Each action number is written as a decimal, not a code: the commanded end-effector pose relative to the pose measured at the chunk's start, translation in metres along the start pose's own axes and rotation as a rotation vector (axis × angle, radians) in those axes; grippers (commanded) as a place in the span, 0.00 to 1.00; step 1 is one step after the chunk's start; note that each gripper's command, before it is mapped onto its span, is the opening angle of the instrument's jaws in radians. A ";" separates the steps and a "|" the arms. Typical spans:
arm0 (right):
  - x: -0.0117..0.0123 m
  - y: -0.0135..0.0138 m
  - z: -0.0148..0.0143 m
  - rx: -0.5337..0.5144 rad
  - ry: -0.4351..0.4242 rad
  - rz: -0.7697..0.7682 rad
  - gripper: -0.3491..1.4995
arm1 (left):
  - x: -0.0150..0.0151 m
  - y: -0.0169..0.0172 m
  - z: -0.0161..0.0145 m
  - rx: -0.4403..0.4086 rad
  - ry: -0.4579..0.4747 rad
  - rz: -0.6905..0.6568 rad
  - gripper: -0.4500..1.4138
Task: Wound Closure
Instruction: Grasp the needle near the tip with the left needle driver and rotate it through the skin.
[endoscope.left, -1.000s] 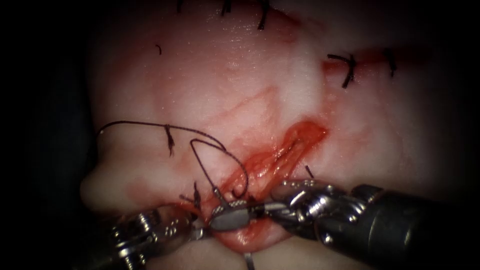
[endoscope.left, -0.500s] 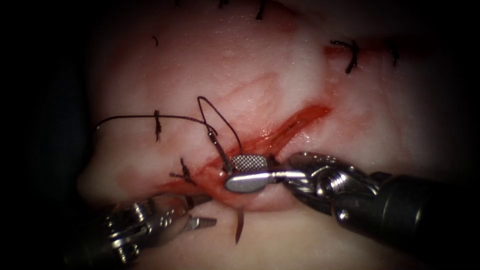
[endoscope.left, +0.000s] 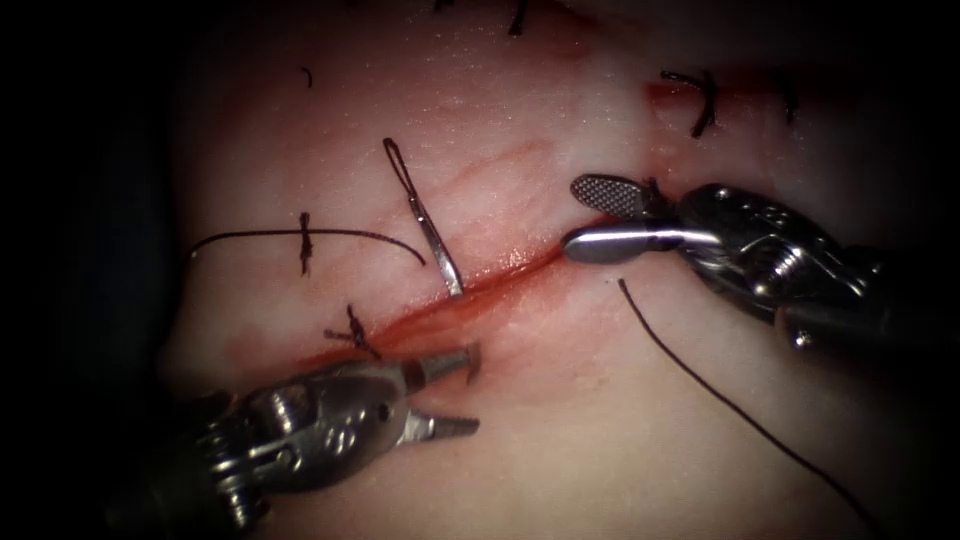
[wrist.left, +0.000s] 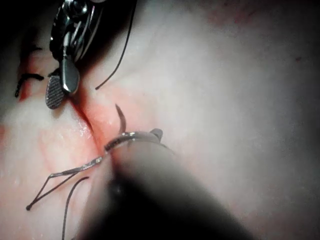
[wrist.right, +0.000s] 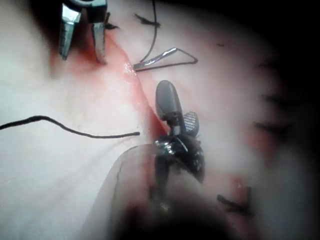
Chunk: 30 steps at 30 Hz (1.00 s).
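While I watch through the endoscope, a pale pink slab of tissue (endoscope.left: 480, 120) fills the frame. A thin red cut (endoscope.left: 500, 280) runs diagonally across it from lower left to upper right, wet with red fluid (endoscope.left: 440, 310).

From the right edge comes the right arm's silver metal needle driver (endoscope.left: 575, 213). Its jaws are spread wide over the upper end of the cut and hold nothing. From the lower left comes the left arm's silver needle driver (endoscope.left: 472, 390). Its jaws are also apart and hold nothing, with the upper jaw just beside the needle's tip.

A long dark purple thread (endoscope.left: 300, 234) arcs across the left of the frame towards the needle's tail. A second loose strand of dark thread (endoscope.left: 720, 390) has its free end just right of the cut and trails off to the lower right corner.

The curved steel needle (endoscope.left: 440, 250) sits in the tissue at centre frame. Its tail stands out on the cut's left side, and its dark tip (endoscope.left: 472, 365) pokes out on the right side.

Short dark knotted stitches (endoscope.left: 352, 332) sit at the cut's lower left end.
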 end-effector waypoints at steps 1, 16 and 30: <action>0.0001 0.0005 0.0007 0.006 -0.001 -0.006 0.74 | 0.0002 -0.0003 0.0007 0.005 -0.001 0.000 0.60; -0.0007 0.0000 0.0008 0.044 -0.014 -0.037 0.80 | -0.0003 -0.0012 0.0011 0.083 0.073 0.014 0.56; -0.0010 -0.0009 0.0008 0.076 -0.011 -0.037 0.75 | -0.0003 -0.0011 0.0010 0.080 0.318 0.090 0.05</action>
